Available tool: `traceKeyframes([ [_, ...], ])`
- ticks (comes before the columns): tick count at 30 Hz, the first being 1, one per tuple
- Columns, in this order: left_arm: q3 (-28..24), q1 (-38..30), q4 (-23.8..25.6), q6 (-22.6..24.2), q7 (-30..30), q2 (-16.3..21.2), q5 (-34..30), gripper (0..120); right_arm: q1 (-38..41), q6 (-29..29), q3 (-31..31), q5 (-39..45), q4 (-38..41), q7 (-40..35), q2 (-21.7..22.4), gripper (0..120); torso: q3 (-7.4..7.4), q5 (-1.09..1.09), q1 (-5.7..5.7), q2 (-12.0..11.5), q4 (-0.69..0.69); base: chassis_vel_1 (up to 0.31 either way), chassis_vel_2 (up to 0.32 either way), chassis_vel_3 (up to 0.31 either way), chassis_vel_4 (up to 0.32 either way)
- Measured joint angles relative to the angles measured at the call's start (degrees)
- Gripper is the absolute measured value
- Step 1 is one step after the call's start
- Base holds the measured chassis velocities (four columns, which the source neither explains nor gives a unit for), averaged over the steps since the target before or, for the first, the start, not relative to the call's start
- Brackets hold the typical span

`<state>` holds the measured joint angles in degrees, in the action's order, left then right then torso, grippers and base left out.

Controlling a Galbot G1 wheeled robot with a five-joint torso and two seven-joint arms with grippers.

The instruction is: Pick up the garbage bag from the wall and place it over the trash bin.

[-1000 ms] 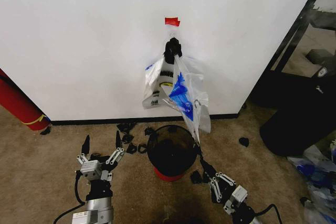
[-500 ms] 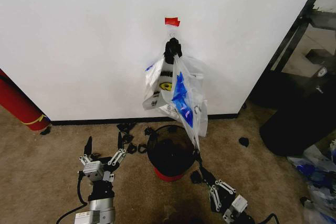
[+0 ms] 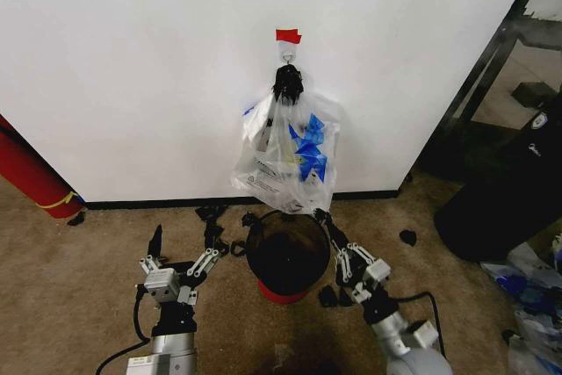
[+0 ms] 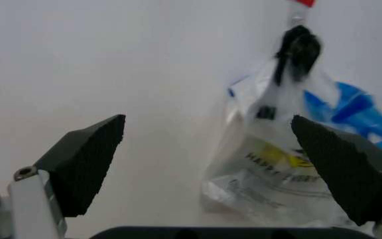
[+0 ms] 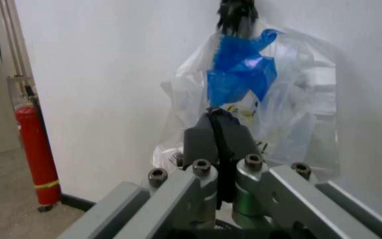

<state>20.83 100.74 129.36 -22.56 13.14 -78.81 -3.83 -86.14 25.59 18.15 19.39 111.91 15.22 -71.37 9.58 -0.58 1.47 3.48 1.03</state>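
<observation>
Crinkled clear plastic with blue printed patches marks the garbage bag (image 3: 303, 157), which hangs from a hook (image 3: 287, 60) on the wall (image 3: 132, 59), bunched at the top where a black tie gathers it. A white bag with a yellow smiley (image 4: 270, 164) hangs from the same hook, against the wall behind it, so the two lie pressed together and the see-through one has to be taken by its front lower part.

Right hand (image 3: 327, 223) is raised just under the bag's bottom hem, at the far rim of the trash bin (image 3: 287, 255). In the right wrist view its fingers (image 5: 218, 137) are pressed together with the plastic directly ahead of them; it looks as though they pinch a fold of the hem, but the contact itself cannot be made out for certain.

Left hand (image 3: 183, 252) waits high over the carpet beside the bin, fingers wide apart, aimed at the wall and bag ahead, probably to help spread the bag's mouth over the bin.
</observation>
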Motion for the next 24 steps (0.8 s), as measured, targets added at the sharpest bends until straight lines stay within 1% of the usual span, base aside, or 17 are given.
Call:
traceKeyframes([
  [1, 0.0, 0.0, 0.0, 0.0, 0.0, 0.0, 0.0, 99, 0.0, 0.0, 0.0, 0.0, 0.0, 0.0, 0.0, 0, 0.0, 0.0, 0.0, 0.0, 0.0, 0.0, 0.0, 0.0, 0.0],
  [2, -0.7, -0.34, 1.69, 1.65, -0.04, 2.75, -1.37, 99, 0.91, -0.78, -0.26, 0.11, -0.29, -0.17, 0.1, 0, 0.0, -0.01, 0.0, 0.0, 0.0, 0.0, 0.0, 0.0, 0.0],
  [5, -1.04, -0.7, 3.0, 2.92, -0.09, 4.8, -2.43, 99, 1.33, -1.14, -0.39, 0.04, -0.41, -0.23, 0.18, 0, 0.0, 0.0, 0.0, 0.0, 0.0, 0.0, 0.0, 0.0, 0.0],
  [6, -1.26, -1.04, 4.08, 4.18, -0.19, 6.64, -3.55, 99, 1.61, -1.39, -0.5, -0.08, -0.47, -0.23, 0.28, 0, 0.0, 0.0, 0.0, 0.0, 0.0, 0.0, 0.0, 0.0, 0.0],
  [8, -1.45, -2.39, 7.0, 8.19, -0.36, 13.18, -7.97, 99, 2.02, -1.92, -0.72, -0.49, -0.53, -0.24, 0.52, 0, 0.0, -0.01, 0.0, 0.0, 0.0, 0.0, 0.0, 0.0, 0.0],
  [9, -1.45, -2.39, 7.0, 8.19, -0.36, 13.18, -7.97, 99, 2.02, -1.92, -0.72, -0.49, -0.53, -0.24, 0.52, 0, 0.0, -0.01, 0.0, 0.0, 0.0, 0.0, 0.0, 0.0, 0.0],
  [10, -1.38, -2.78, 7.66, 9.14, -0.35, 15.0, -9.28, 99, 2.09, -2.02, -0.79, -0.6, -0.56, -0.26, 0.55, 0, 0.0, -0.01, 0.0, 0.0, 0.01, 0.0, 0.0, 0.0, 0.0],
  [11, -0.97, -3.6, 8.93, 11.25, -0.26, 19.05, -12.49, 99, 2.32, -2.25, -1.02, -0.8, -0.68, -0.37, 0.63, 0, 0.0, -0.01, 0.0, 0.0, 0.02, 0.0, 0.0, 0.0, 0.0],
  [13, 0.04, -4.99, 10.67, 14.6, 0.32, 25.28, -18.0, 99, 2.86, -2.62, -1.65, -1.05, -1.05, -0.72, 0.68, 0, 0.0, -0.02, 0.0, 0.0, 0.0, 0.0, 0.0, 0.0, 0.0],
  [15, 0.56, -9.13, 12.43, 19.86, 1.92, 32.2, -26.34, 99, 3.3, -2.88, -1.96, -1.41, -1.35, -1.02, 0.51, 0, 0.0, -0.01, 0.0, 0.0, -0.02, 0.0, 0.0, 0.0, 0.0],
  [16, 0.56, -9.13, 12.43, 19.86, 1.92, 32.2, -26.34, 99, 3.3, -2.88, -1.96, -1.41, -1.35, -1.02, 0.51, 0, 0.0, -0.01, 0.0, 0.0, -0.02, 0.0, 0.0, 0.0, 0.0],
  [18, -1.99, -19.52, 13.13, 26.52, 4.82, 40.05, -38.0, 99, 3.37, -3.25, -2.02, -1.93, -1.53, -1.25, -0.08, 0, 0.0, -0.01, 0.0, 0.0, 0.02, 0.0, 0.0, 0.0, 0.0],
  [19, -4.49, -24.03, 12.99, 28.5, 5.89, 42.11, -42.02, 100, 3.36, -3.33, -2.03, -2.14, -1.59, -1.28, -0.29, 0, 0.0, -0.01, 0.0, 0.0, 0.02, 0.0, 0.0, 0.0, 0.0],
  [20, -9.09, -30.52, 12.31, 30.94, 7.19, 43.86, -46.74, 100, 3.31, -3.37, -2.0, -2.37, -1.66, -1.3, -0.53, 0, 0.0, 0.0, 0.0, 0.0, 0.01, 0.0, 0.0, 0.0, 0.0],
  [22, -19.77, -45.56, 9.25, 34.76, 9.34, 44.6, -52.94, 100, 3.09, -3.41, -1.62, -2.47, -1.67, -1.33, -0.8, 0, 0.0, -0.01, 0.0, 0.0, 0.02, 0.0, 0.0, 0.0, 0.0],
  [23, -22.68, -49.41, 7.81, 35.59, 9.79, 44.16, -53.82, 100, 2.96, -3.42, -1.41, -2.52, -1.66, -1.33, -0.82, 0, 0.0, 0.0, 0.01, 0.0, 0.03, 0.0, 0.0, 0.0, 0.0],
  [24, -22.68, -49.41, 7.81, 35.59, 9.79, 44.16, -53.82, 100, 2.96, -3.42, -1.41, -2.52, -1.66, -1.33, -0.82, 0, 0.0, 0.0, 0.01, 0.0, 0.03, 0.0, 0.0, 0.0, 0.0],
])
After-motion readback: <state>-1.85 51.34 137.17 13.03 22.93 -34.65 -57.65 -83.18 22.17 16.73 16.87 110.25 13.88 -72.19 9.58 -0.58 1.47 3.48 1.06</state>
